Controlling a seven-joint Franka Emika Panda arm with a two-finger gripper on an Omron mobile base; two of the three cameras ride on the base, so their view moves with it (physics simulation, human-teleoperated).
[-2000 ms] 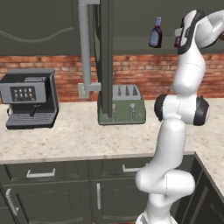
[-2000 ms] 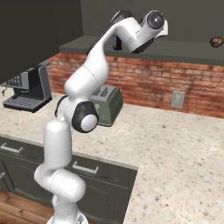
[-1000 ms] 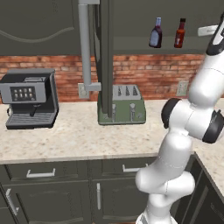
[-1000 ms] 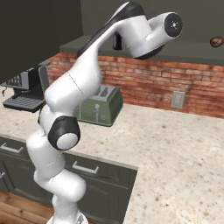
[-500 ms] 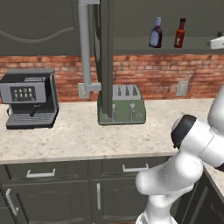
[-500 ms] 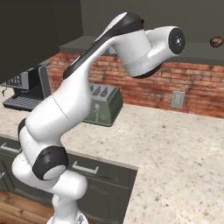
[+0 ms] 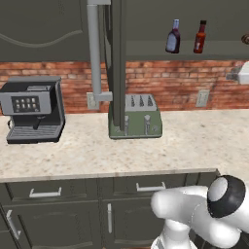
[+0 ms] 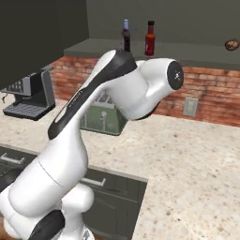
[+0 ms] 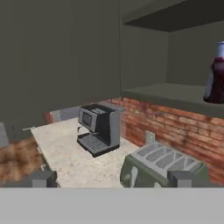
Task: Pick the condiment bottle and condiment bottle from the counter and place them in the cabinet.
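Observation:
Two condiment bottles stand upright side by side on the open cabinet shelf (image 7: 146, 50): a dark purple one (image 7: 172, 36) (image 8: 125, 34) and a red one (image 7: 199, 37) (image 8: 150, 38). My gripper (image 9: 113, 178) is open, its fingertips (image 9: 41, 178) wide apart with nothing between them. In the hand view it looks across the counter, with the dark bottle (image 9: 215, 74) on the shelf at the right edge. My white hand (image 7: 242, 73) shows at the right edge of the left base view, below and to the right of the bottles.
A coffee machine (image 7: 33, 109) (image 9: 98, 129) sits on the counter at the left. A green toaster (image 7: 136, 116) (image 9: 164, 164) stands against the brick wall. A brown object (image 8: 231, 45) lies on the shelf far right. My arm's elbow (image 8: 136, 89) bulks low in front of the drawers.
The arm has swung down and to the right, away from the shelf, leaving both bottles standing there. The gripper has stayed open.

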